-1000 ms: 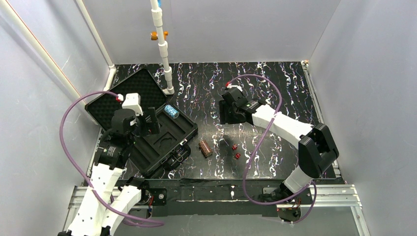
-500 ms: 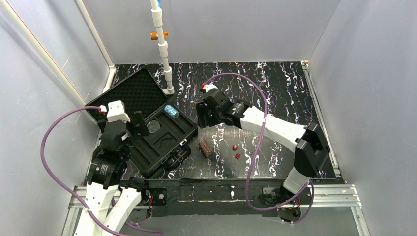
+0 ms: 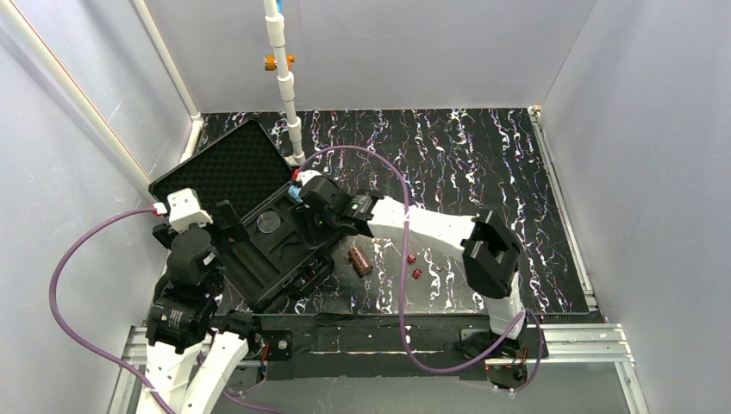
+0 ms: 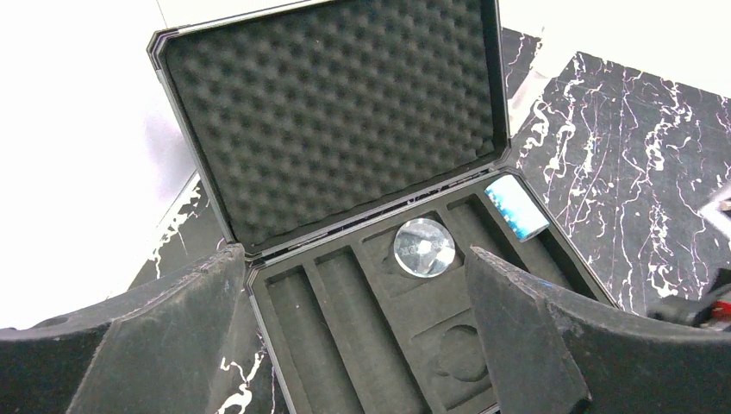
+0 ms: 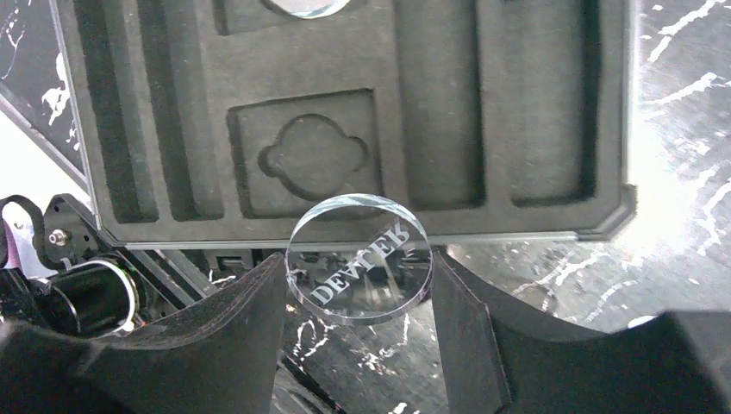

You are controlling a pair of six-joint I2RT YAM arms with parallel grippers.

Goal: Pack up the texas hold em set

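**Ann:** Where is the black case (image 3: 274,257) sitting?

**Ben:** It is lying open at the table's (image 3: 483,155) 9 o'clock side. Its foam lid (image 3: 226,168) is leaning back toward 11 o'clock.

**Ann:** What is the right gripper (image 5: 359,289) doing?

**Ben:** Its fingers are squeezing a clear disc (image 5: 359,257) over the case's edge.

**Ann:** And the left gripper (image 4: 353,336)?

**Ben:** It is hovering by the case with its fingers wide apart, holding nothing.

**Ann:** What is lying inside?

**Ben:** A second disc (image 4: 423,247) and a blue-white chip stack (image 4: 515,208) are resting in slots. The brown chip stack (image 3: 359,259) is lying on the table at the case's 3 o'clock. Two red dice (image 3: 412,258) are sitting near it, farther toward 3 o'clock.
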